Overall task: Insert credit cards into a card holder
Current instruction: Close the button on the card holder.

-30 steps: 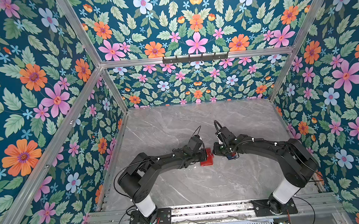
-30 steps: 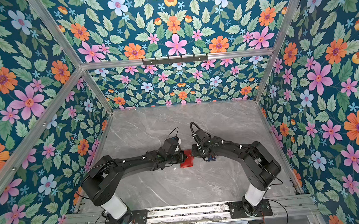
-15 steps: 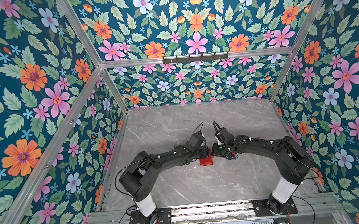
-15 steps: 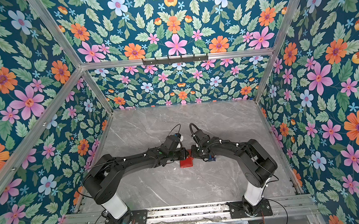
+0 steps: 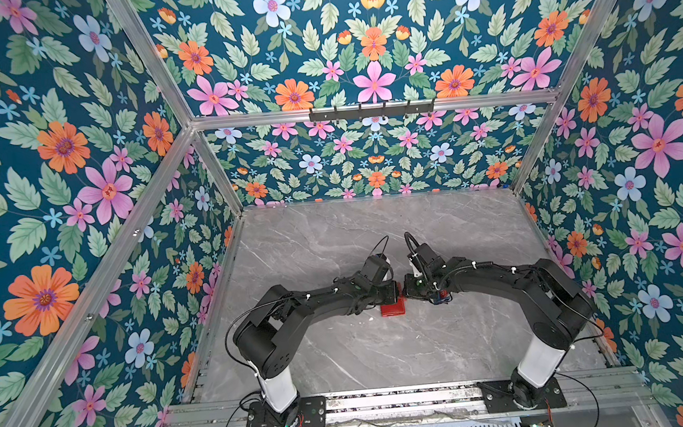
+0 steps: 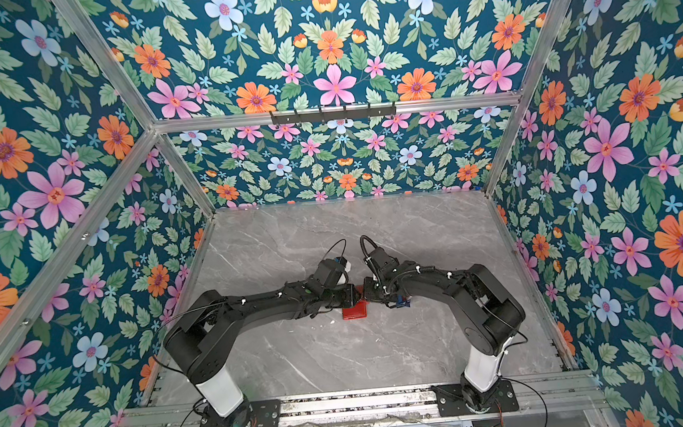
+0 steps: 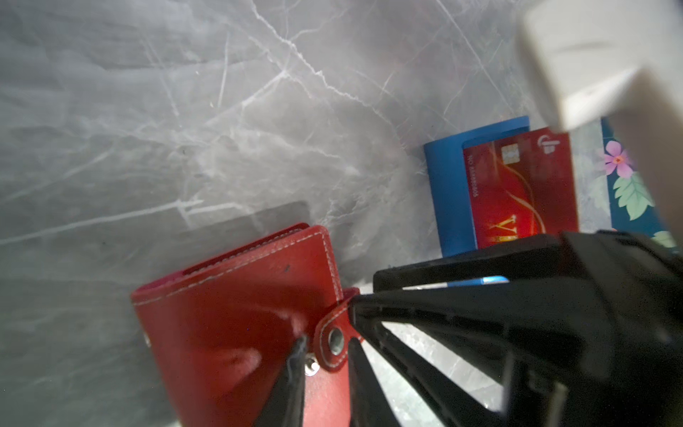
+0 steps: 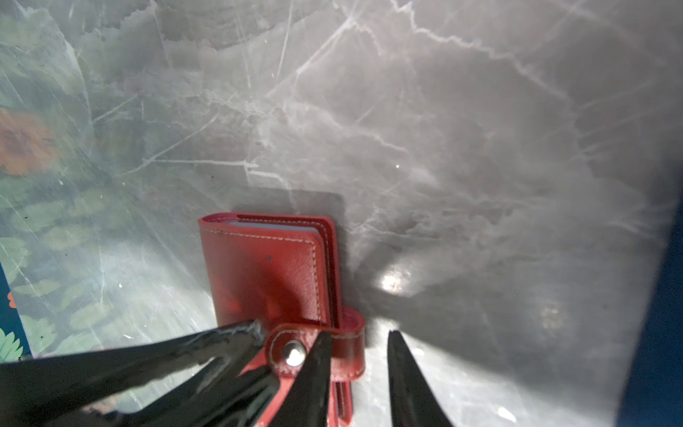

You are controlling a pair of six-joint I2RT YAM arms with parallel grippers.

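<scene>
The red card holder (image 5: 392, 308) (image 6: 355, 310) lies closed on the grey table, between both arms. Its snap tab (image 7: 334, 342) is off the stud and stands up at the holder's edge. My left gripper (image 7: 325, 369) has its jaws a little apart, one on each side of the tab. My right gripper (image 8: 354, 369) is partly open: one fingertip (image 8: 314, 366) rests on the tab (image 8: 292, 353), while the other stands clear over the table. A red credit card (image 7: 517, 185) lies in a blue tray (image 7: 447, 192) beyond the holder.
The blue tray (image 5: 441, 296) sits under my right wrist, close to the holder. Floral walls enclose the table on three sides. A white block (image 7: 591, 55) of my left arm fills a corner of the left wrist view.
Both grippers have moved only slightly and still meet at the holder's tab. My left jaws have opened slightly. The holder has stayed where it was.
</scene>
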